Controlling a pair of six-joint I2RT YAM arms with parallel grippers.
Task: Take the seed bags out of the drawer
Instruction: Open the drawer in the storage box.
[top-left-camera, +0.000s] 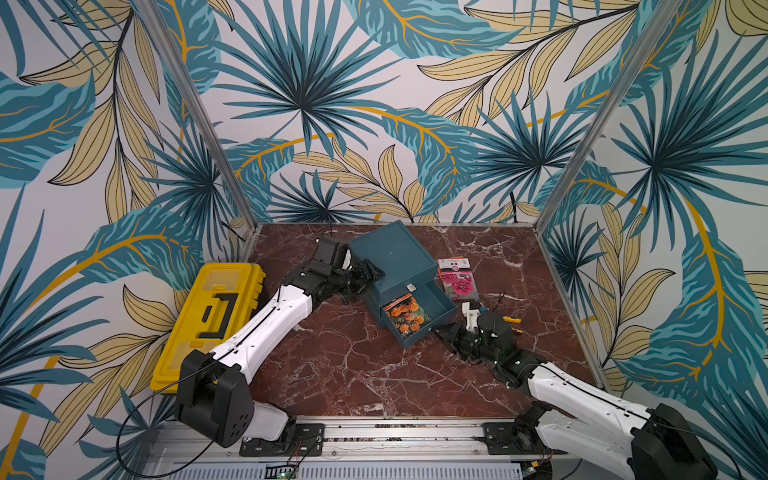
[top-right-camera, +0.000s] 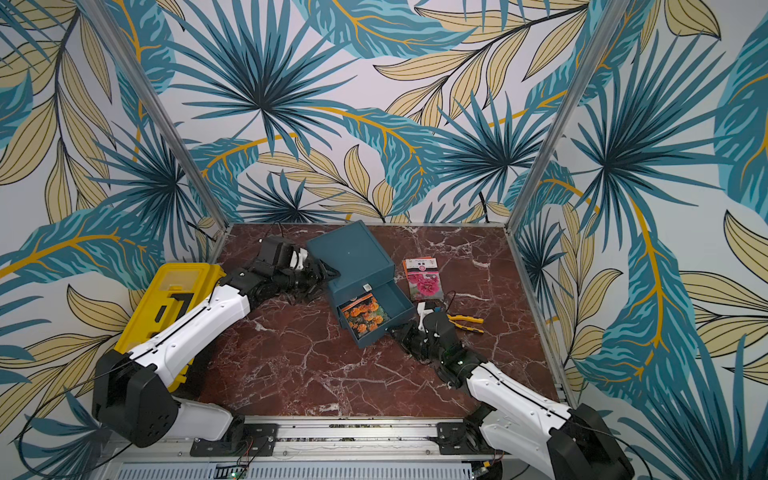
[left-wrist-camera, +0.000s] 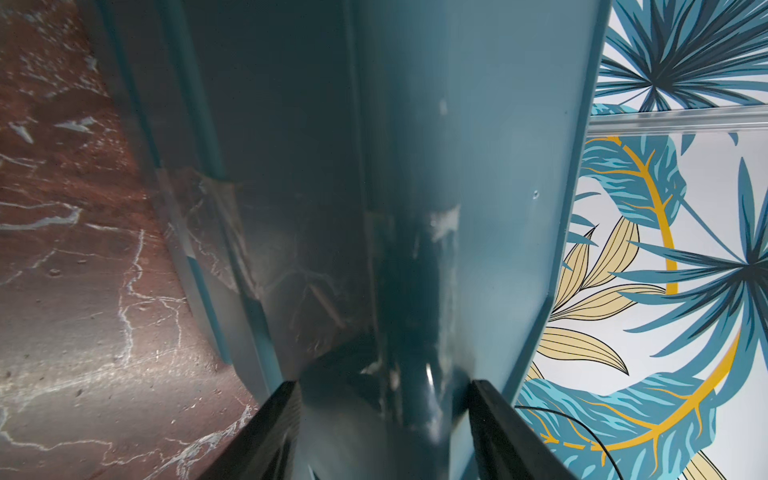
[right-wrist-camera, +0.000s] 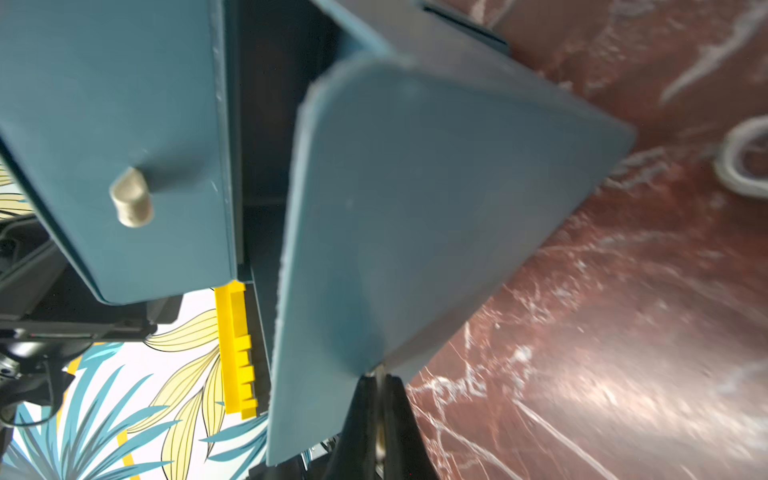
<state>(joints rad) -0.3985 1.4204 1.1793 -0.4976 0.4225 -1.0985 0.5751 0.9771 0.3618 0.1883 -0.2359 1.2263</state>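
On the left edge of the red marble tabletop (top-left-camera: 332, 365) lies one yellow toolbox (top-left-camera: 208, 320), lid closed. Two robot arms reach in from the near side.

The left gripper (top-left-camera: 372, 270) sits at the left side of the single teal drawer cabinet (top-left-camera: 390, 253), which stands at an angle near the far middle of the table. In the left wrist view its two black fingers (left-wrist-camera: 274, 419) are spread either side of a vertical edge of the cabinet.

The cabinet has two drawers. The upper drawer (top-left-camera: 390, 291) is closed, and its small silver knob (right-wrist-camera: 131, 197) is free. The lower drawer (top-left-camera: 419, 337) is pulled out toward the near right. One seed bag with orange blooms (top-left-camera: 405, 316) lies flat in its left part, and the right part shows bare teal floor. Whether more bags lie under it cannot be told.

Three seed bags are visible in all. Besides the one in the drawer, two lie on the table just right of the cabinet. The pink-flowered bag (top-left-camera: 459, 282) rests on top of another bag (top-left-camera: 440, 276), of which only an orange edge shows.

The right gripper (top-left-camera: 438, 330) meets the front of the lower drawer. In the right wrist view its fingers (right-wrist-camera: 357, 415) are pressed together, with a sliver of silver metal between the tips, apparently the lower drawer's knob (right-wrist-camera: 379, 371).

Just right of that gripper, one pair of yellow-handled pliers (top-right-camera: 469, 320) lies on the marble.
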